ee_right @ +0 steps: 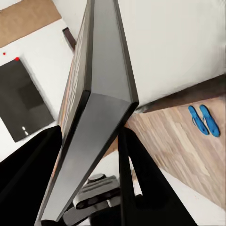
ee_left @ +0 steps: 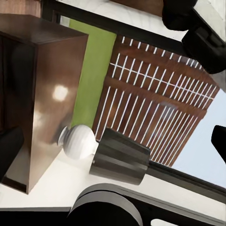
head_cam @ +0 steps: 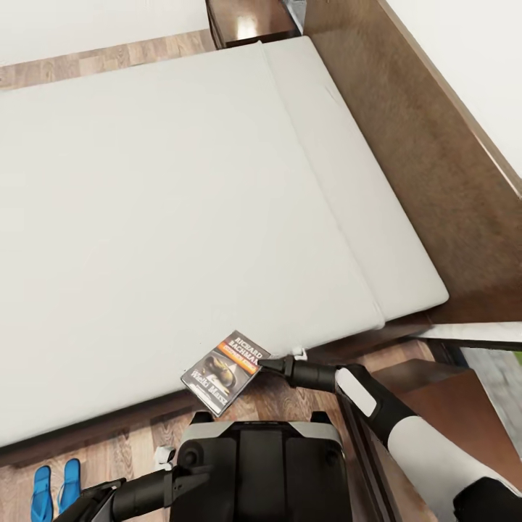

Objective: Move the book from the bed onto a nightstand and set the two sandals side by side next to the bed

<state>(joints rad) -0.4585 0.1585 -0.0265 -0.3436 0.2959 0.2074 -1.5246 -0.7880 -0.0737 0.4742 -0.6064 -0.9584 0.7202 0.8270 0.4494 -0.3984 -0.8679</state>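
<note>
Head view has the small thin paperback book (head_cam: 223, 371), dark-covered with an orange band and white lettering, pinched at one corner by the right gripper (head_cam: 267, 364) and held tilted over the near edge of the bed. In the right wrist view the book (ee_right: 94, 117) stands edge-on between the two black fingers (ee_right: 141, 183), its grey page block facing the camera, so the jaws are closed narrowly on it. Under it lies the large low bed (head_cam: 65, 435) with its dark brown wooden frame and plain off-white mattress (head_cam: 174, 217), the headboard running along the right. Two bright blue flat sandals (head_cam: 56, 488) lie side by side on the wood-plank floor (head_cam: 130, 449) just beside the frame, parallel and close together (also seen past the book in the right wrist view (ee_right: 204, 120)). A dark brown glossy nightstand (head_cam: 250, 22) sits at the far corner of the bed. The left gripper (head_cam: 163, 458) hangs low by the robot's trunk; whether it is spread or closed cannot be told.
</note>
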